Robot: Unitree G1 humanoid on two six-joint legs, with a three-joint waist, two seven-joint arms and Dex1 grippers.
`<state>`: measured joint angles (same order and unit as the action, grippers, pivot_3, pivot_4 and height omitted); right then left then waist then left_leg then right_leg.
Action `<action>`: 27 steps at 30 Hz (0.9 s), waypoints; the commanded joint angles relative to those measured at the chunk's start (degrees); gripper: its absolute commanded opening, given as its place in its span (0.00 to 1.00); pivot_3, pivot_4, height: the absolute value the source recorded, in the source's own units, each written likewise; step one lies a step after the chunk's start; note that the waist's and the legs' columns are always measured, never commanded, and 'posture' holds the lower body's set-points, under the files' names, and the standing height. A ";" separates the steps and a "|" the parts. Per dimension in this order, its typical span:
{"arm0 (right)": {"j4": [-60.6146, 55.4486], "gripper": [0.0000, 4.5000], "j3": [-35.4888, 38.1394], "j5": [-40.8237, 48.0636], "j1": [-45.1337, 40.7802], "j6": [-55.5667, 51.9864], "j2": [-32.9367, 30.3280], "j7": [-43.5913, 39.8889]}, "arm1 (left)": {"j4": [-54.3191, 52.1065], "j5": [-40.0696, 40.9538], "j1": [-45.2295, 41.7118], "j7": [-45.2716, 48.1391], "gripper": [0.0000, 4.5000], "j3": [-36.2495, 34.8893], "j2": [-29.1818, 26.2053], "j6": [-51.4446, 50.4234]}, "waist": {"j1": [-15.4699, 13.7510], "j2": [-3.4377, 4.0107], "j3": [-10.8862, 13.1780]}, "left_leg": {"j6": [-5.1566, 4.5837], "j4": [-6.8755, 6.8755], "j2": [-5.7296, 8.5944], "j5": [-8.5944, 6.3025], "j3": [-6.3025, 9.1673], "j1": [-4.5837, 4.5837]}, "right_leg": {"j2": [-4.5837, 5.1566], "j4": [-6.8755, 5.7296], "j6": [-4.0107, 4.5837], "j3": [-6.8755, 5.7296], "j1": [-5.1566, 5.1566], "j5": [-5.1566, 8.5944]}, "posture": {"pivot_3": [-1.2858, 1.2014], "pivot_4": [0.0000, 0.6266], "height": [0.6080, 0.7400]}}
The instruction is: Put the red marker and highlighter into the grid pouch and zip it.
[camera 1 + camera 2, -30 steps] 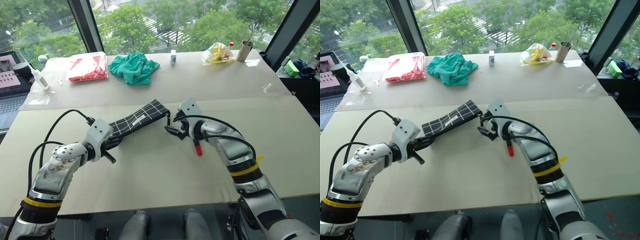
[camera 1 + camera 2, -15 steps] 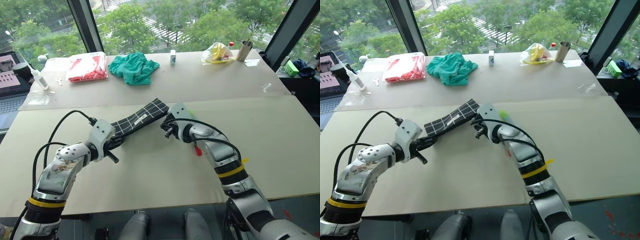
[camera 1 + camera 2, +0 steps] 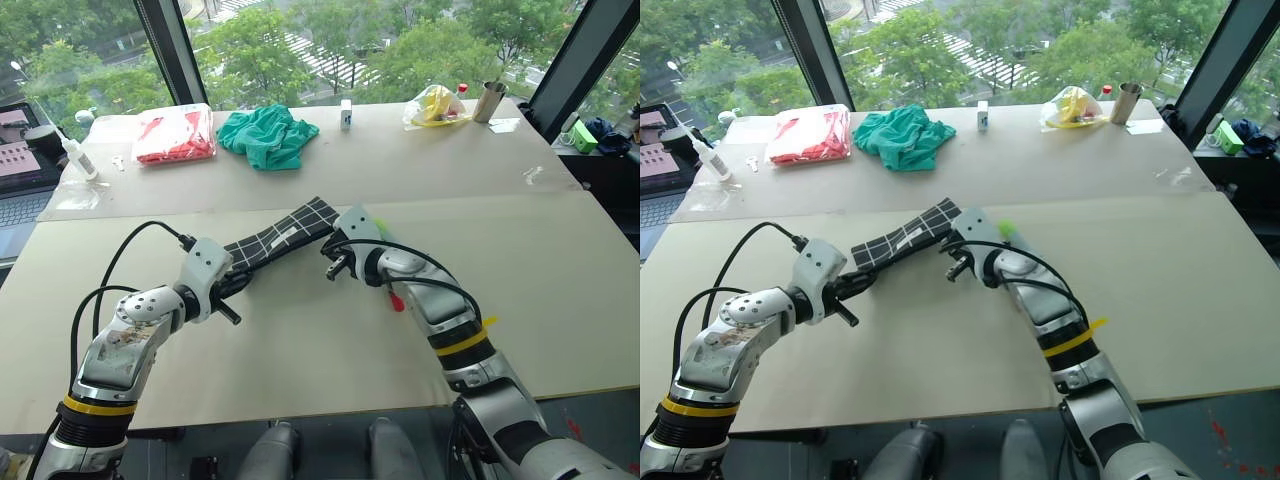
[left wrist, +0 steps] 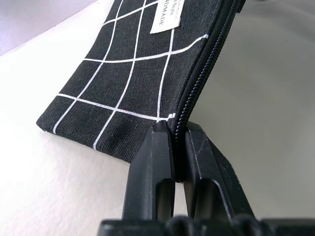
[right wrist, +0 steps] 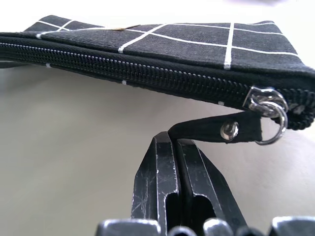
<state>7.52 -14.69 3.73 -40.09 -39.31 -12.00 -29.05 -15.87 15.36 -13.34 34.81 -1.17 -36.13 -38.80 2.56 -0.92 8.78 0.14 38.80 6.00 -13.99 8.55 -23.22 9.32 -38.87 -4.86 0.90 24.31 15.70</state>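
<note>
The black grid pouch [image 3: 280,238] lies slanted on the near table, and its zipper [image 5: 147,73] looks closed along the stretch in view. My left gripper [image 4: 178,129] is shut on the pouch's near zipper corner. My right gripper [image 5: 174,140] is shut on the black zipper pull strap [image 5: 216,132] at the pouch's far end, just below the metal slider ring [image 5: 268,105]. The highlighter [image 3: 381,222] shows its green cap just behind my right wrist, on the table. The red marker [image 3: 396,298] lies on the table, mostly hidden under my right forearm.
On the far table sit a red-and-clear plastic bag [image 3: 175,135], a green cloth [image 3: 268,137], a small white bottle [image 3: 346,113], a yellow bag [image 3: 437,105] and a metal cup [image 3: 489,100]. A laptop [image 3: 18,160] stands at the far left.
My right gripper moved slightly left to the pouch's end and went from open to shut on the pull strap. The left gripper kept its hold and place.
</note>
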 commanded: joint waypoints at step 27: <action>3.41 0.01 -12.54 4.11 -10.44 0.41 12.25 -19.03 | 0.90 -0.96 -3.15 0.38 0.00 0.99 0.95 1.58 | 0.23 0.00 0.00 | 0.02 -0.01 -0.01 0.00 0.05 0.01 | -0.02 -0.03 0.00 -0.01 0.02 0.00 | 0.52 0.24 1.00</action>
<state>12.38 -25.56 6.04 -49.21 -41.09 -1.16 -45.11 -14.18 14.44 -15.22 34.71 -0.58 -35.51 -38.74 2.78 -0.91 8.78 0.16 38.79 5.99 -13.99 8.62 -23.21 9.30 -38.90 -4.86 0.88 24.33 15.70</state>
